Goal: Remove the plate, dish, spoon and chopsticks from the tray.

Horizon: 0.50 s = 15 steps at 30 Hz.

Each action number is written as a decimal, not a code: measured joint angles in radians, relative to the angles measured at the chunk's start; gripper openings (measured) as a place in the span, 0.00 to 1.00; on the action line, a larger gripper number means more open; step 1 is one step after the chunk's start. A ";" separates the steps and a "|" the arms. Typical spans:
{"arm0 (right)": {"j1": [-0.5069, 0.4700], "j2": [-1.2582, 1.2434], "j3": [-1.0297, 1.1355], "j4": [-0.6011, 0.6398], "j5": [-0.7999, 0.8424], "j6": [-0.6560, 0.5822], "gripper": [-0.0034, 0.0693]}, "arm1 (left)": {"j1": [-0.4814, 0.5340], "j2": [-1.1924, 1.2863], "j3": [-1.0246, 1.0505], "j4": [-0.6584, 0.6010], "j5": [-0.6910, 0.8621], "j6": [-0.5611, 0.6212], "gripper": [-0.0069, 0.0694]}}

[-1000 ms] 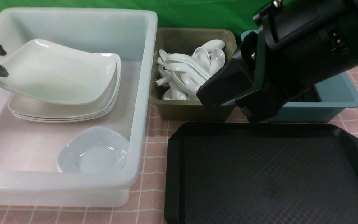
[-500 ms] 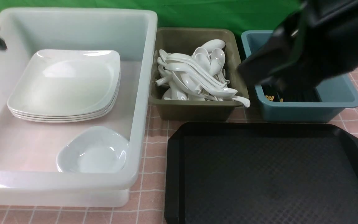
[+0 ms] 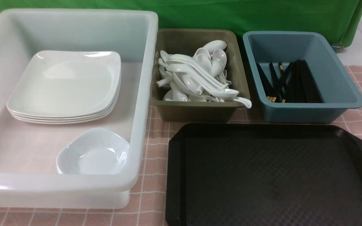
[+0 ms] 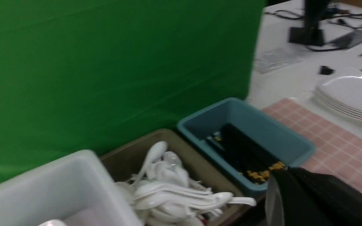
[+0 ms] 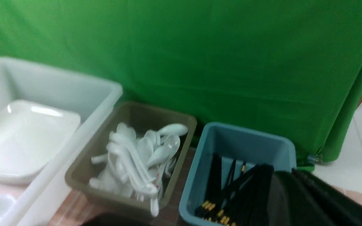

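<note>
The black tray (image 3: 174,175) sat on the pink checked cloth (image 3: 156,147) at the near right, its diamond-patterned floor showing from rim to rim. To its left stood the large white bin (image 3: 143,94). Inside it the plate (image 3: 64,81) lay flat on top of a stack of like plates towards the far side. The dish (image 3: 94,153) rested upright on the bin floor by the near right corner, apart from the stack. Behind the tray the olive bin (image 3: 200,113) held a heap of white spoons (image 3: 196,75), with one spoon (image 3: 243,102) poking out over its near right corner. Just beside that, further right, the blue bin (image 3: 309,114) held the chopsticks (image 3: 294,83) bundled lengthwise, their gold bands towards the near wall. A green backdrop (image 3: 231,12) ran behind all three bins. Neither arm showed in the front view. Each wrist view gave only a dark blurred edge, of the left gripper (image 4: 306,201) and of the right gripper (image 5: 309,201). On both, the fingers were pressed together, and nothing could be seen between them
</note>
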 joint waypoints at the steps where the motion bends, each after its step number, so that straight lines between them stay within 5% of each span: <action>1: 0.000 -0.106 0.125 -0.031 -0.098 0.044 0.09 | -0.047 -0.074 0.074 0.014 -0.007 -0.001 0.08; 7: 0.000 -0.439 0.548 -0.055 -0.433 0.147 0.09 | -0.107 -0.424 0.517 0.091 -0.180 -0.099 0.08; 15: 0.000 -0.625 0.810 -0.056 -0.549 0.158 0.09 | -0.107 -0.764 1.025 0.096 -0.424 -0.195 0.08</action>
